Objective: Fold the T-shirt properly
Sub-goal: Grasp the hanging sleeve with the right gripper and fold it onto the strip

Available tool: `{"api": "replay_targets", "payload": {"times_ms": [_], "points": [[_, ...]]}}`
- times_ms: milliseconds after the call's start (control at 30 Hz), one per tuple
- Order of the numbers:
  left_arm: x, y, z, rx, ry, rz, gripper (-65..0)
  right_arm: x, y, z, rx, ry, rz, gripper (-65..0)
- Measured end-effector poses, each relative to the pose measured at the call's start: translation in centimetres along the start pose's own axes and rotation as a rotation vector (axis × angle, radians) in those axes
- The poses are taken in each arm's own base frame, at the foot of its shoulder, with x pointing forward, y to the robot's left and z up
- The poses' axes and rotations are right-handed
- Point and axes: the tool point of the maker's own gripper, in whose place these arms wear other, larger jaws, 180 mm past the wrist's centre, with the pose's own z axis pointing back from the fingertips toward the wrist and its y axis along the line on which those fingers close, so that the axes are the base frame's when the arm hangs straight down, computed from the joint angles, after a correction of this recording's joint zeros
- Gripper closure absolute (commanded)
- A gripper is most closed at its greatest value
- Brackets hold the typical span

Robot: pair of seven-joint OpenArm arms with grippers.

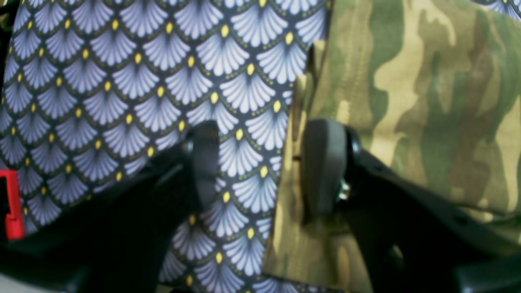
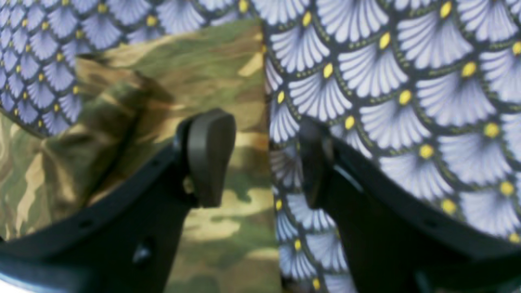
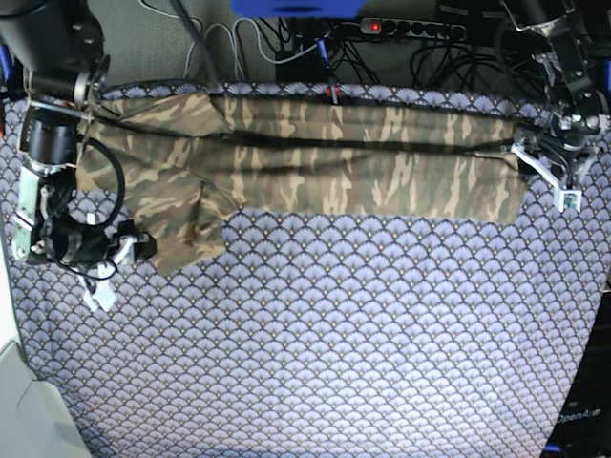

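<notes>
Across the frame's top lies the T-shirt (image 3: 363, 167), long axis left-right; the left gripper (image 1: 260, 167) and right gripper (image 2: 264, 158), jaws apart, straddle its opposite end edges.

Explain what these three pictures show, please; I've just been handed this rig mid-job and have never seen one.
It is a robot with two arms, meant to fold the T-shirt, the camouflage one. The wide picture looks down from above: the shirt lies stretched across the far side of a table covered in a fan-patterned cloth. The other two pictures come from cameras on the wrists, looking past each gripper's two dark fingers. The left gripper, on the wide picture's right, is open, straddling the shirt's edge. The right gripper, on the wide picture's left, is also open over a shirt edge near the sleeve. Neither has closed on the shirt yet.
</notes>
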Motion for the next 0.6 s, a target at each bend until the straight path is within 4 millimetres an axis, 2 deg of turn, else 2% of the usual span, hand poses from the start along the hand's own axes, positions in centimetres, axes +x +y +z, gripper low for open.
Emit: {"api": "replay_targets", "payload": {"times_ms": [100, 300, 433, 500, 600], "points": [[0.0, 0.0, 0.0, 0.000, 0.000, 0.000, -33.2, 0.7, 0.4, -0.9, 0.030, -0.035, -0.020, -30.6], [0.0, 0.0, 0.0, 0.000, 0.000, 0.000, -33.2, 0.6, 0.7, -1.3, 0.039, -0.028, -0.010, -30.2], [0.0, 0.0, 0.0, 0.000, -0.001, 0.001, -33.2, 0.3, 2.0, -2.1, 0.065, -0.035, -0.004, -29.8], [0.1, 0.0, 0.0, 0.000, 0.001, 0.001, -33.2, 0.1, 2.6, -2.4, 0.089, -0.063, -0.023, -27.3], [0.1, 0.0, 0.0, 0.000, 0.000, 0.001, -33.2, -0.2, 3.0, -2.7, 0.096, -0.055, -0.026, -16.9]]}}
